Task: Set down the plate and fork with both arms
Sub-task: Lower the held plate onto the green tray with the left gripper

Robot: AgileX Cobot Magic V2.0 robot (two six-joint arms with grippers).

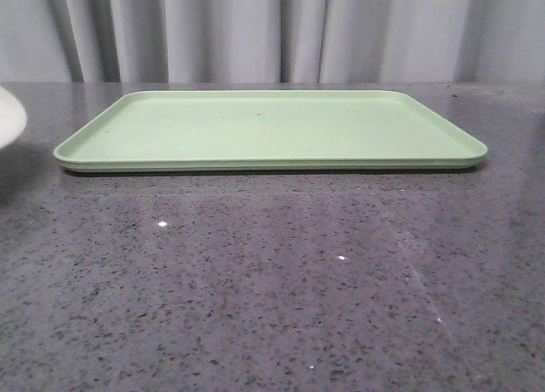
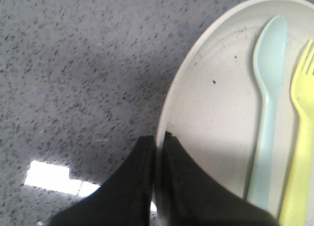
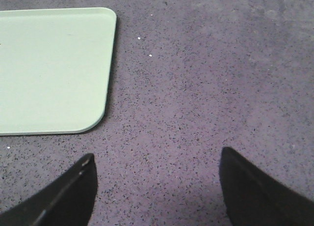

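Observation:
The pale cream plate (image 2: 216, 103) fills the right half of the left wrist view; only a sliver of it (image 1: 8, 115) shows at the far left edge of the front view, off the table top. My left gripper (image 2: 158, 137) is shut on the plate's rim, one finger inside and one outside. On the plate lie the yellow fork (image 2: 300, 137) and a pale blue spoon (image 2: 267, 98) side by side. My right gripper (image 3: 156, 159) is open and empty over bare table, just off the tray's corner. Neither gripper shows in the front view.
A flat light-green tray (image 1: 272, 128) lies across the middle of the dark speckled table (image 1: 272, 281); its corner shows in the right wrist view (image 3: 54, 69). A grey curtain hangs behind the table.

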